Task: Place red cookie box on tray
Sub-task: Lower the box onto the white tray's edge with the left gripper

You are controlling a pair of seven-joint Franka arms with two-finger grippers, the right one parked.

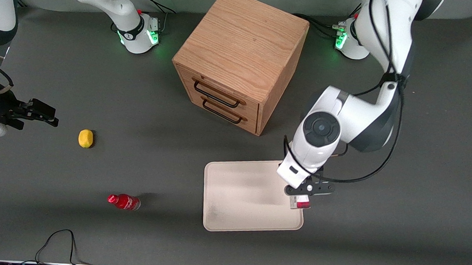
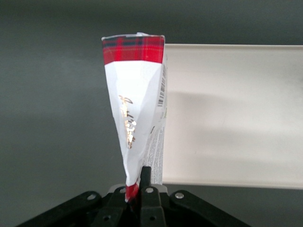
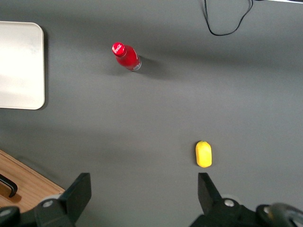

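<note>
The red cookie box (image 2: 137, 109) is pinched by one end in the tool (image 1: 306, 194) and hangs edge-on above the tray (image 1: 236, 197), at the tray's rim on the working arm's side. The carrying step is judged to be in hand; release is not yet done. More travel inward over the tray is called for next, then a lowering until the box rests on the tray, before the tool is spread.

Robotics lab | two white Franka arms bolted to a dark grey table (image 1: 417, 222), bases lit green | loose black cables (image 1: 58, 242) trail across the mat | staged props: wooden drawer cabinet (image 1: 239, 60), lemon (image 1: 85, 138), red bottle (image 1: 124, 201)
</note>
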